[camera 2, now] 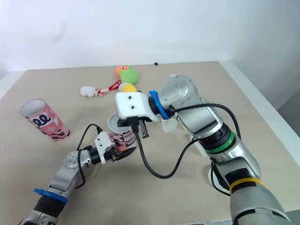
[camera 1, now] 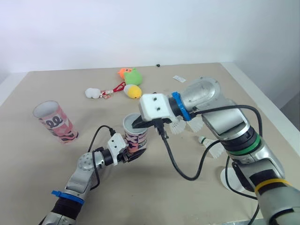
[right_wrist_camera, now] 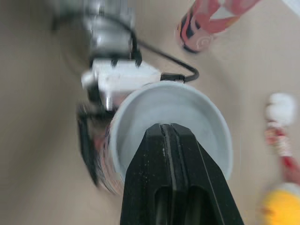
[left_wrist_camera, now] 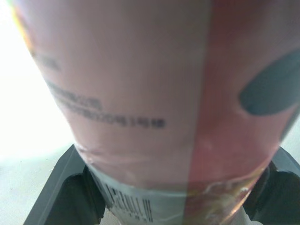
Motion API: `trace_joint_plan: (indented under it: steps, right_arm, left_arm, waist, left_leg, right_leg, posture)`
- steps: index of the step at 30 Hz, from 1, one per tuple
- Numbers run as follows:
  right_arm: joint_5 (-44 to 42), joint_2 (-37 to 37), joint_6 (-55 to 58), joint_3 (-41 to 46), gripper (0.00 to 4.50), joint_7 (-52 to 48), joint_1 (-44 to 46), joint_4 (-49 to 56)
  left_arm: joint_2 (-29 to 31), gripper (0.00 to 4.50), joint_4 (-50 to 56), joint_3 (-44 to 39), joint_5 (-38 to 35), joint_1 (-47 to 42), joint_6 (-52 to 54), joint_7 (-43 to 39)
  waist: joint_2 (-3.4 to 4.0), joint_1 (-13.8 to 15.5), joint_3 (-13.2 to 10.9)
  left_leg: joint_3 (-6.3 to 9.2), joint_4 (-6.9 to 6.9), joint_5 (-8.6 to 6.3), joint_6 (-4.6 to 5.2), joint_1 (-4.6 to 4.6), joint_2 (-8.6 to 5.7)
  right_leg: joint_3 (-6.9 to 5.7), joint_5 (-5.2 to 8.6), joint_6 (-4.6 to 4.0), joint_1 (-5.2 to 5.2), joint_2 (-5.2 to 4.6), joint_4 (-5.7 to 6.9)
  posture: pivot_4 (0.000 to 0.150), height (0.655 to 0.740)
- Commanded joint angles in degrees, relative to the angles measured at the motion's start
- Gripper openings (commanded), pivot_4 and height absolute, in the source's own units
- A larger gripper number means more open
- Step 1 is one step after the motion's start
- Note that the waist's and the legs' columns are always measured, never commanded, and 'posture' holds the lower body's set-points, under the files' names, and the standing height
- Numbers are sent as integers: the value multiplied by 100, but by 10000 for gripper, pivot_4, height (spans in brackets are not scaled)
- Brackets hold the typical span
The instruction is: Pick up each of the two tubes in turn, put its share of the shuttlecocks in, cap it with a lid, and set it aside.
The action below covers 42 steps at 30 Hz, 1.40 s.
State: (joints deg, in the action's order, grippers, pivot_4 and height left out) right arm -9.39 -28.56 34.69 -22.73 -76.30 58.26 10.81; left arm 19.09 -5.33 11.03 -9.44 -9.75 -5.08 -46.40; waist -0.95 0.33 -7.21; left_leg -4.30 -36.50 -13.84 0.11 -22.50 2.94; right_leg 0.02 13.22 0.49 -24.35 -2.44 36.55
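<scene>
Left jaws grasp tube (camera 1: 138, 137); right jaws clenched, empty, above its mouth. Judgement: tube is best let go once right has pressed its lid down.

We see bright, even light on the table (camera 1: 140, 201); shadows under the cable (camera 1: 172, 164) are soft and faint. In the left wrist view, glare whites out the background beside the tube (left_wrist_camera: 140, 93).

Tube (right_wrist_camera: 199, 112) lid partly behind right claw (right_wrist_camera: 169, 127)

Beige worktop (camera 1: 28, 164): pink tube (camera 1: 55, 123) standing at left; plush toys (camera 1: 132, 77) at far centre; loose shuttlecocks (camera 1: 214, 150) right of centre.
</scene>
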Motion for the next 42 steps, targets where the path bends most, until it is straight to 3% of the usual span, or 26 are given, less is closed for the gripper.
trace_joint_plan:
  steps: [1,3,4,6,8,12,16,18,22,26,34,42]
  right_arm:
    - [-979,193,611,1220,336,384,167,114]
    - [-1375,165,916,1627,336,533,125,188]
    - [-1617,141,1133,1875,6598,635,91,238]
    - [-1921,35,1387,2190,13891,803,27,333]
    - [-2212,-211,1568,2489,24151,865,-164,493]
    - [-2682,-891,1964,2856,43765,909,-934,985]
    - [-2615,-1436,1631,2882,44459,1075,-2409,1765]
    - [-2043,-1496,779,2626,44459,1240,-3187,1915]
    - [-1373,-1189,-458,2225,44459,1618,-4305,1867]
    - [-474,-368,-1934,1575,44459,2379,-5072,1317]
    - [-61,347,-2547,928,44459,2666,-4861,187]
    - [-79,765,-2450,551,44459,2658,-4397,39]
  left_arm:
    - [58,29818,-321,93,159,211,189,41]
    - [80,29818,-278,100,125,210,220,-20]
    - [99,29818,-231,101,76,209,260,-81]
    - [139,38468,-156,101,33,206,307,-153]
    - [173,45000,-45,65,-67,207,426,-226]
    - [331,45000,204,3,-214,253,595,-395]
    - [696,45000,584,-236,-483,369,843,-584]
    - [958,45000,682,-355,-581,438,918,-728]
    - [1593,45000,944,-712,-1079,550,1253,-1280]
    - [2227,45000,1222,-1088,-1715,437,1819,-1874]
    - [2437,45000,1684,-931,-2183,89,2860,-2157]
    - [2135,45000,1668,-675,-1857,4,2818,-1907]
  waist:
    - [-2,18,-11]
    - [-6,26,-14]
    - [-7,26,-14]
    - [-9,21,-19]
    - [-13,19,-23]
    - [-21,17,-32]
    - [-30,-11,-39]
    - [-17,-57,-47]
    - [-18,-128,-65]
    - [-20,-159,-113]
    - [-76,-156,-191]
    - [-87,-153,-196]
  left_leg:
    - [1,0,0,0,-9,1]
    - [8,1,-1,-1,-16,-1]
    - [12,1,-3,-5,-20,-2]
    - [12,3,-4,-6,-28,-2]
    - [14,4,-6,-5,-38,-2]
    - [35,6,-13,1,-59,-7]
    - [52,7,-45,34,-65,-4]
    - [51,7,-63,64,-62,1]
    - [68,9,-69,73,-60,17]
    - [69,5,-63,61,-55,56]
    - [45,-9,-18,-25,-73,36]
    - [43,-16,-13,-37,-74,36]
  right_leg:
    - [-1,-4,-11,-7,1,0]
    - [-15,-8,-37,-6,0,-1]
    - [-20,-6,-37,-5,-3,-7]
    - [-21,-8,-34,-7,-13,-19]
    - [-25,-9,-32,-9,-21,-30]
    - [-40,-3,-19,-15,-5,-41]
    - [-43,20,-5,-10,5,-40]
    - [-34,33,-9,-13,18,-37]
    - [-21,58,-13,-14,85,-34]
    - [-26,73,2,-19,123,-21]
    - [4,42,9,-61,102,24]
    - [14,38,4,-69,108,46]
  posture:
    - [1500,7400]
    - [1500,7400]
    - [1500,7400]
    - [1500,7400]
    - [1500,7400]
    - [1500,7400]
    - [1500,7400]
    - [1500,7400]
    - [1500,7400]
    - [1500,7400]
    - [1500,7400]
    - [1500,7400]
